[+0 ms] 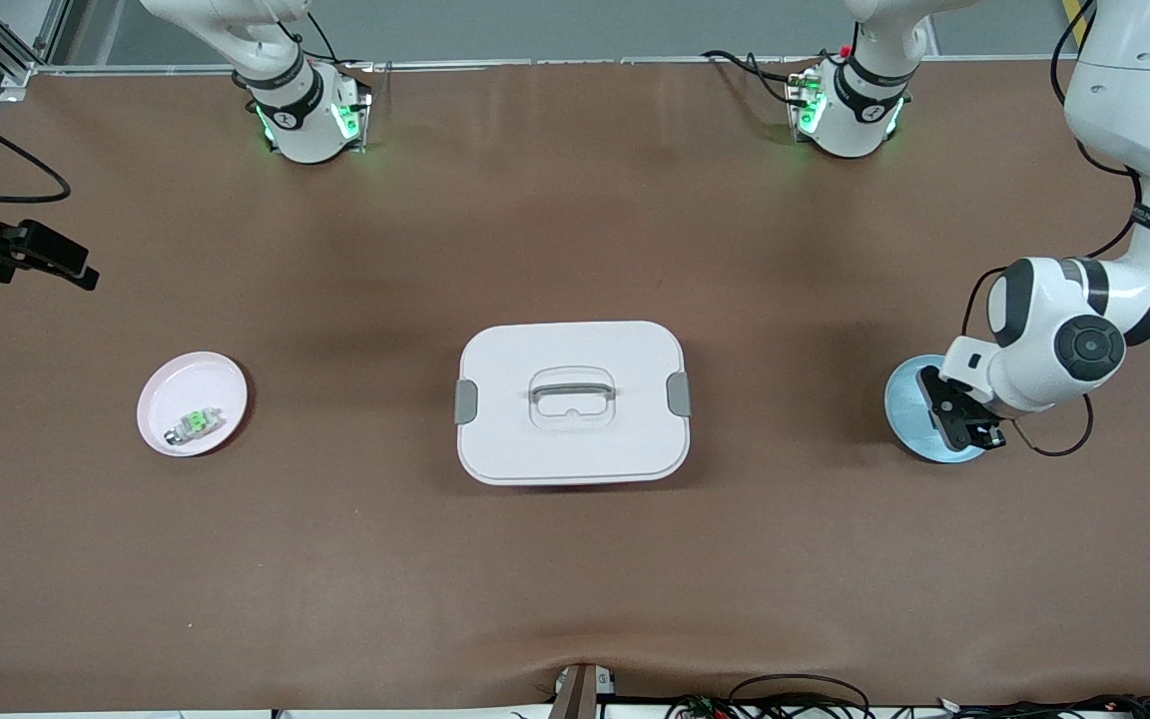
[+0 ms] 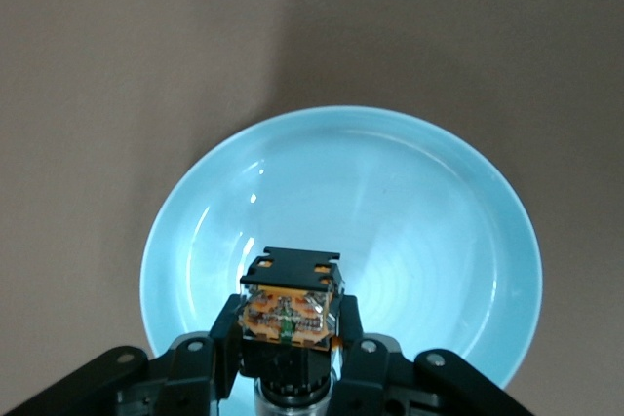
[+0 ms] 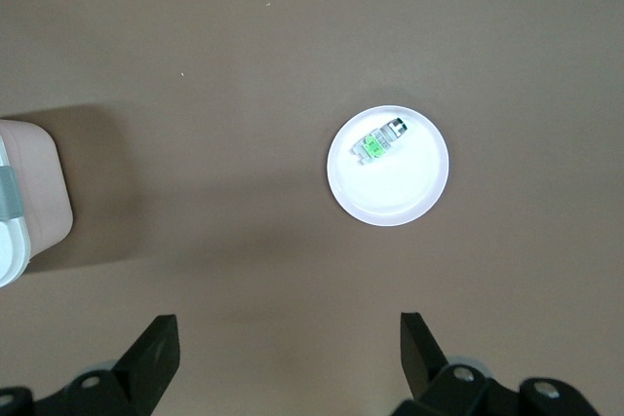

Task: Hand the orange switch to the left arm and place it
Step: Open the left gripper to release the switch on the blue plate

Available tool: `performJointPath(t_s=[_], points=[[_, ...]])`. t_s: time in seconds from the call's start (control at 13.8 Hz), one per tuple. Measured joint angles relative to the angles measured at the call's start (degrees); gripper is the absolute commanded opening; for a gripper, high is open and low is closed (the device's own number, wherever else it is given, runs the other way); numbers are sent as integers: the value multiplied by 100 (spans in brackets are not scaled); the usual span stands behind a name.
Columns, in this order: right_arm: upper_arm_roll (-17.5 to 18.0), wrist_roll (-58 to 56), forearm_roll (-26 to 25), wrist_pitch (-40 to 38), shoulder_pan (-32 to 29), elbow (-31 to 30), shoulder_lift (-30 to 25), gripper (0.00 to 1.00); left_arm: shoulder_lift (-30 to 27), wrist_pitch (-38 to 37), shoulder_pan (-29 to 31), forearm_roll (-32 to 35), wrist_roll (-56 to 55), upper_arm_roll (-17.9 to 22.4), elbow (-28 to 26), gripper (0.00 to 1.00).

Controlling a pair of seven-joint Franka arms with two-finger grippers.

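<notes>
Sitting mid-table nearest the camera: the box, lid on, latches at both ends, squarely between the two plates. Lying toward the right arm's end: the pink plate carrying a green-and-silver part. Toward the left arm's end, hovering low over the blue plate: the left gripper, fingers pinching the orange switch from both sides, only narrowly apart. Farthest back, at the table edge: the right gripper, spread wide with nothing between the fingers, waiting high above the bare mat. Risking, probably, a slip of so small a part from a shallow pinch during the lift, a clip of the box lid or handle if carrying low across the middle, and a drop at the handover through poor alignment.
</notes>
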Motion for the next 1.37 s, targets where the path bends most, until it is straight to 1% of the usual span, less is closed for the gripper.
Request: performJointPath(t_s=[0.07, 0.14, 0.22, 0.29, 0.36, 0.58, 0.8, 1.01, 1.16, 1.23, 1.37], points=[[-1, 0, -3, 0, -14, 7, 0, 100, 41, 75, 0, 6, 44, -4, -16, 3], [-1, 0, -4, 0, -35, 19, 0, 100, 88, 155, 0, 22, 91, -4, -27, 16], [-1, 0, -5, 0, -60, 34, 0, 100, 133, 220, 0, 49, 111, -4, -28, 43], [0, 0, -5, -1, -92, 49, 0, 100, 173, 270, 0, 71, 111, -5, -28, 97], [2, 0, -4, -1, -138, 56, 0, 100, 199, 296, 3, 79, 111, -4, -28, 100], [11, -4, -1, -2, -273, 64, 0, 100, 225, 328, 51, 82, 112, -3, -28, 100], [25, -3, -1, -7, -280, 67, 0, 100, 201, 370, 67, 82, 110, -9, 24, 100], [60, -3, 0, -7, -280, 61, -1, 100, -71, 325, 68, 55, 44, -26, 134, 100], [72, -3, 0, 51, -280, 19, -29, 100, -369, 104, 72, -241, -243, -28, 186, 100], [72, -3, 0, 115, -280, -26, -69, 100, -521, -112, 73, -434, -492, -29, 252, 100], [71, -3, 0, 249, -280, -164, -203, 100, -708, -659, 73, -594, -1118, -34, 500, 100]])
